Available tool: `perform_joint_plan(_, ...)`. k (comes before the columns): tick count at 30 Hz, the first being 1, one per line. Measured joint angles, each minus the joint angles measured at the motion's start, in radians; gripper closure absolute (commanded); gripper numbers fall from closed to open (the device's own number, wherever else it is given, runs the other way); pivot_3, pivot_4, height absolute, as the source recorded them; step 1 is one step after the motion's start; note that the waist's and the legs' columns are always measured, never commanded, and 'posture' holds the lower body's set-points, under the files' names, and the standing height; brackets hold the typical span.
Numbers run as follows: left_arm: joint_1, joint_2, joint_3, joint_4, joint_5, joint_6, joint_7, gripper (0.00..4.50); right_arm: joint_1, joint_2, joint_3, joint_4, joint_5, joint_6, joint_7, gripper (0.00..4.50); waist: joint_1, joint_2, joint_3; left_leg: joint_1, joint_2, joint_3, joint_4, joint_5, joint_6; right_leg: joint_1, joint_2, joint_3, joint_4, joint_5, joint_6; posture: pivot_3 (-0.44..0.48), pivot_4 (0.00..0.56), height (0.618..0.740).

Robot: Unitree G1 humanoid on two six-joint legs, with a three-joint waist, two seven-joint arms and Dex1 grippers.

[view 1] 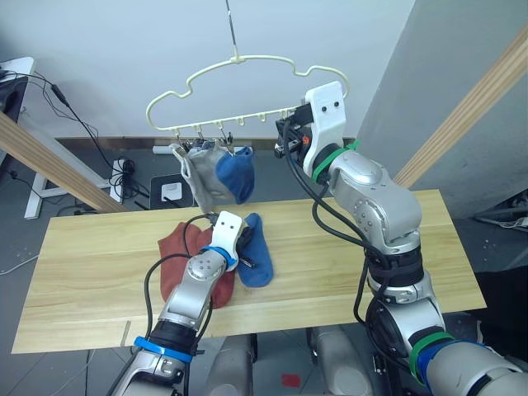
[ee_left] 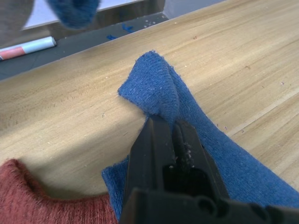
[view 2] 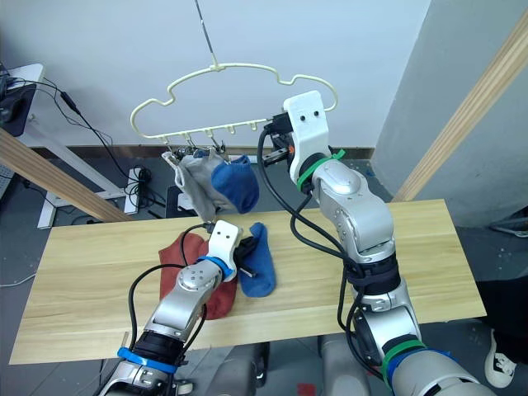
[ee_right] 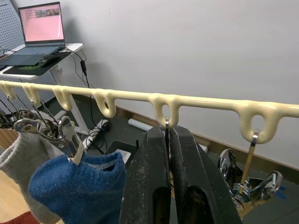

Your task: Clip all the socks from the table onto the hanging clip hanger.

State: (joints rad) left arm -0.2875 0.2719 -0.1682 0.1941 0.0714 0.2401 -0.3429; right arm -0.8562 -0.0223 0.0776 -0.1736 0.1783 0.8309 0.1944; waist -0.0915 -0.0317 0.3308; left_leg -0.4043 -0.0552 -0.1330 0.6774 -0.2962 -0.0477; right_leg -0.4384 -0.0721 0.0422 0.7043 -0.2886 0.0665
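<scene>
Blue sock [ee_left: 159, 93] pinched in our left gripper [ee_left: 174, 133]; right gripper [ee_right: 169, 140] clamped on clip wire [ee_right: 166, 125]. We lift sock by cuff toward held clip.

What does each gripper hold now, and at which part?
Left gripper: a blue sock, pinched at a raised fold. Right gripper: shut on a clip's wire under the hanger.
</scene>
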Motion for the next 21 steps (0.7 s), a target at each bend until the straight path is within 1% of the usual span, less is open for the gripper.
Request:
perform_joint_plan(4, -0.020, 0.009, -0.021, 0.037, 0.007, -0.132, -0.057, 4.49, 0.000, -0.003, -0.001, -0.002, 0.000, 0.004, 0.000, 4.50, 0.001, 0.000, 0.000, -0.001, 0.000, 0.000, 0.000, 0.000, 0.000, -0.001, 0.000, 0.000, -0.001, 0.000, 0.000, -0.121, 0.352, 0.740)
perform_joint_plan(11, -0.210, 0.042, -0.024, 0.059, -0.007, -0.462, -0.180, 4.49, 0.003, 0.000, -0.005, -0.024, 0.009, 0.022, 0.001, 4.50, -0.002, 0.000, 0.000, -0.004, 0.000, 0.000, -0.001, 0.000, 0.000, -0.002, -0.001, -0.001, -0.005, 0.000, 0.000, -0.126, 0.349, 0.740)
perform_joint_plan(16, -0.271, 0.085, -0.024, 0.094, 0.046, -0.635, -0.186, 4.49, 0.003, 0.002, -0.014, -0.043, 0.035, 0.036, 0.002, 4.50, -0.020, 0.000, 0.000, -0.005, 0.000, 0.000, -0.001, 0.000, 0.000, -0.003, -0.001, -0.001, -0.006, 0.000, 0.000, -0.124, 0.349, 0.740)
perform_joint_plan(21, -0.287, 0.097, -0.023, 0.122, 0.094, -0.732, -0.140, 4.49, 0.004, 0.001, -0.015, -0.048, 0.045, 0.049, 0.001, 4.50, -0.022, 0.000, 0.000, -0.005, 0.000, -0.001, -0.001, 0.000, 0.000, -0.003, -0.001, -0.001, -0.005, 0.000, 0.000, -0.122, 0.348, 0.740)
